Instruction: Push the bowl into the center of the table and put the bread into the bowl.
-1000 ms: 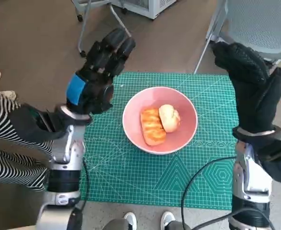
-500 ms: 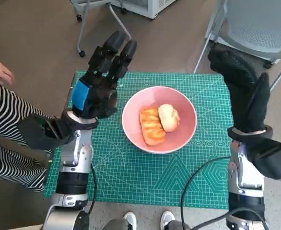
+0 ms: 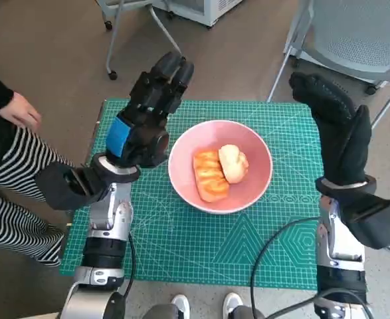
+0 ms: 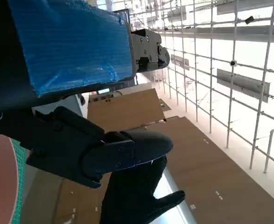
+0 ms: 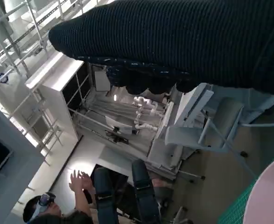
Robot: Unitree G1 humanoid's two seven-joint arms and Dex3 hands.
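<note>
A pink bowl sits near the middle of the green cutting mat. Two pieces of bread lie inside it: an orange glazed piece and a pale round roll. My left hand is raised above the mat's left part, just left of the bowl, fingers stretched out and holding nothing. My right hand is lifted over the mat's right edge, fingers extended and empty. A sliver of the bowl and the gloved right hand show in the left wrist view; the bowl's rim shows in the right wrist view.
A person in a striped garment stands at the left, one hand near the mat's corner. A grey chair stands behind the table at right; chair legs behind at left. Another person shows in the right wrist view.
My left hand has moved down and slightly right, closer to the bowl. My right hand shifted a little left. The person's hand at the left has come further into view.
</note>
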